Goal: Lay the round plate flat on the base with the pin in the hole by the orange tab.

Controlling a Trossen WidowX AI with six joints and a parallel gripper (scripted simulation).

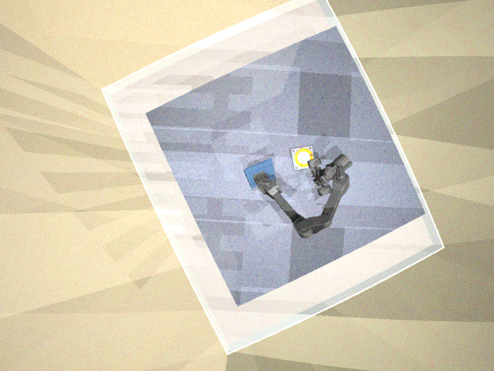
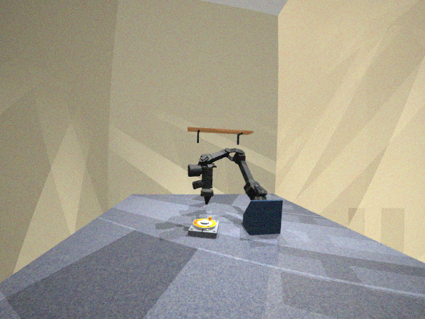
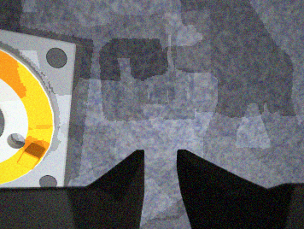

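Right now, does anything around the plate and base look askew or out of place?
Yes. In the wrist view the yellow plate has its orange tab beside a small hole with no pin showing inside, so it looks not yet seated. The gripper, nearly shut on nothing, hangs off to the side of the base, touching neither.

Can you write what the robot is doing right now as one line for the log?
phase: approach | gripper: shut, empty, above table beside base | plate: untouched | orange tab: not yet turned

Matt yellow plate [image 3: 40, 111], speckled matt table [image 2: 240, 274]
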